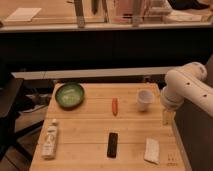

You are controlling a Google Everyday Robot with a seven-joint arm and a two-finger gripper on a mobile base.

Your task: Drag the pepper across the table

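Note:
The pepper [115, 106] is small, slim and orange-red. It lies lengthwise near the middle of the light wooden table [90, 125], between the green bowl and the white cup. My white arm comes in from the right edge. The gripper [167, 117] hangs below it over the table's right edge, well to the right of the pepper and apart from it.
A green bowl [70, 95] sits at the back left. A white cup [144, 100] stands right of the pepper. A black remote [113, 144] lies at the front middle, a white bottle [50, 140] at the front left, a white packet [151, 150] at the front right.

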